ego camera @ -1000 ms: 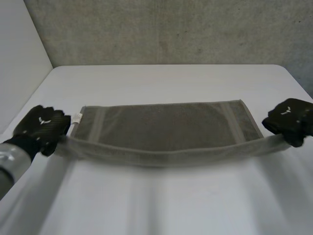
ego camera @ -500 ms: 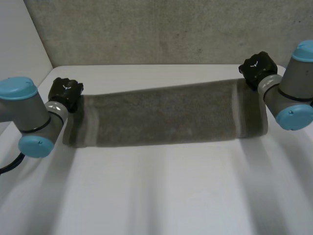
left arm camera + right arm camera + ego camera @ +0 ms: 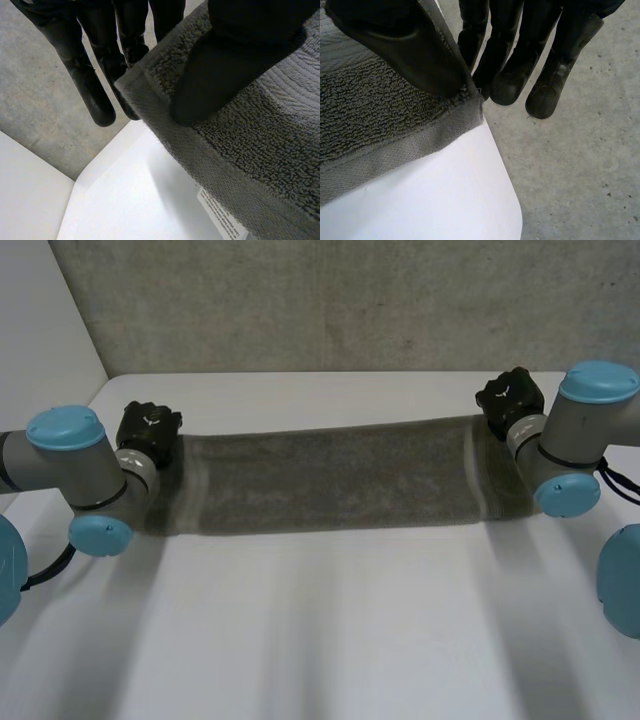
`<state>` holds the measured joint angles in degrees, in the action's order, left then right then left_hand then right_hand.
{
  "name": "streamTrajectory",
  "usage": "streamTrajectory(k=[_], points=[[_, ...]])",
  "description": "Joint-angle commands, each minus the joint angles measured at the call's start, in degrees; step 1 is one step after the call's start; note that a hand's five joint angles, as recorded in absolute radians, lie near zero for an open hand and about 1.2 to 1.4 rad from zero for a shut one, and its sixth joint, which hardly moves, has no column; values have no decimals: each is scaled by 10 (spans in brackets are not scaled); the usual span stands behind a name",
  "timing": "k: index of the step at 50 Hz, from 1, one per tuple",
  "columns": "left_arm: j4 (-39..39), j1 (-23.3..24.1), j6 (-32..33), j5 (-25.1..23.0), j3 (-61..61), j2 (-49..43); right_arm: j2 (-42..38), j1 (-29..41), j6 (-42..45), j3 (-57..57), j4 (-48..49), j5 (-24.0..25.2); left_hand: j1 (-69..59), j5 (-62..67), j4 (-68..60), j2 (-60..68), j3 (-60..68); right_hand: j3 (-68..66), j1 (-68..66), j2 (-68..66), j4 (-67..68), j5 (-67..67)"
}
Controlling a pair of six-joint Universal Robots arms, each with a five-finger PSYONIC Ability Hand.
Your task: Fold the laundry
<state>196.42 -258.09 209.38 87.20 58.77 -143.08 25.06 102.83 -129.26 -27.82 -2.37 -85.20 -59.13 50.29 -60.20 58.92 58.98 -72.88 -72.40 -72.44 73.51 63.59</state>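
Observation:
A grey towel (image 3: 330, 480) lies folded in half as a long band across the far part of the white table (image 3: 330, 640). My left hand (image 3: 148, 428) is at its far left corner and my right hand (image 3: 508, 395) at its far right corner. In the left wrist view the thumb (image 3: 215, 75) presses on top of the towel (image 3: 260, 150) corner, while the fingers (image 3: 95, 95) reach past its edge underneath. In the right wrist view the thumb (image 3: 410, 55) sits on the hemmed corner of the towel (image 3: 380, 110), with the fingers (image 3: 510, 75) behind it.
A grey concrete wall (image 3: 350, 300) rises just beyond the table's far edge. A white care label (image 3: 220, 220) pokes out from under the towel's left end. Both arms reach over the towel's ends.
Both hands have carried the towel's near edge over to the far edge, folding it in half. Over the last half second the hands sank a little but still held the towel's far edge off the table.

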Motion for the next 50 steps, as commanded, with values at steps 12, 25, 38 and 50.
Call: streamTrajectory(k=[12,25,38,50], points=[[-7,0,-8,42,22,72,93,6,-159,3,26,-36,491,-503,502,-489,-490,629,624,624,-635,-636],[-2,-2,-121,38,235,265,300,-24,-255,-225,-71,30,491,-503,502,-489,-490,629,624,624,-635,-636],[37,-12,-217,-7,412,349,337,-79,-244,-413,-93,100,491,-503,502,-489,-490,386,381,382,-392,-393],[68,-14,-220,-27,433,350,246,-96,-229,-442,-2,141,491,-503,502,-489,-490,401,396,397,-407,-408]])
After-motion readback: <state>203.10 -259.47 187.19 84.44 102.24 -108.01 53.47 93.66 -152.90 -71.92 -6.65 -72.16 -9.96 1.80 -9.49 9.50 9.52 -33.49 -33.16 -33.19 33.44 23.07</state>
